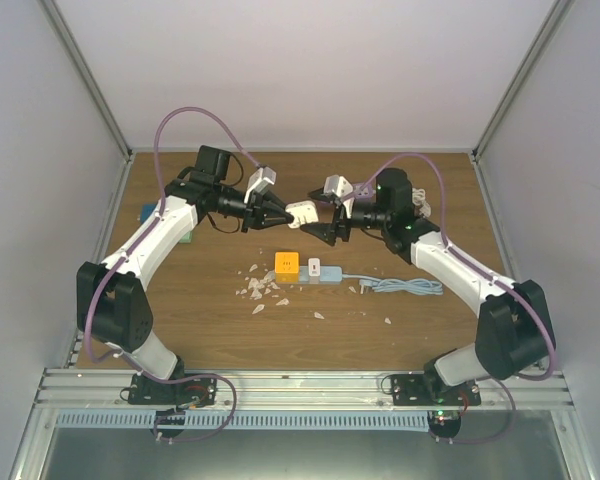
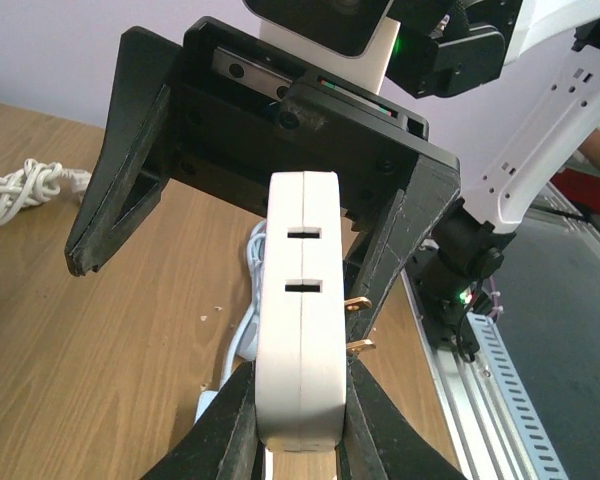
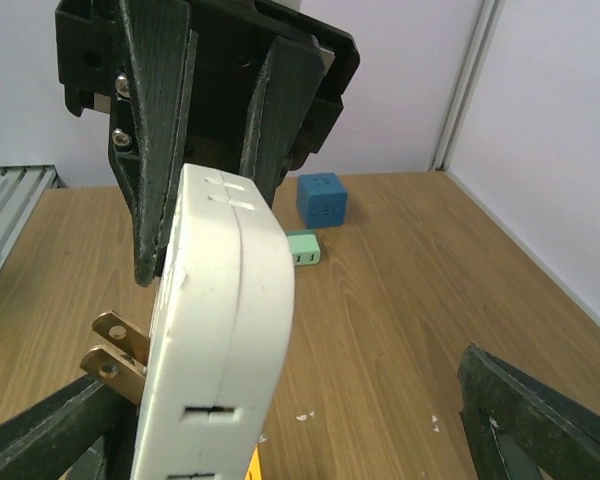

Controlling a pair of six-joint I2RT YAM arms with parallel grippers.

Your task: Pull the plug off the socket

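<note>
Above the wooden table (image 1: 220, 310), the left gripper (image 1: 286, 213) clamps a white adapter (image 1: 302, 214), its free end between the right gripper's (image 1: 322, 218) wide-spread jaws.

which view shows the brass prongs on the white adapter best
Right wrist: both brass prongs jut plainly from the white adapter. Left wrist shows only their tips; the top view is too far to show them.

Left pincer (image 1: 283, 212) grips the white plug (image 1: 302, 214) above the table.
</note>
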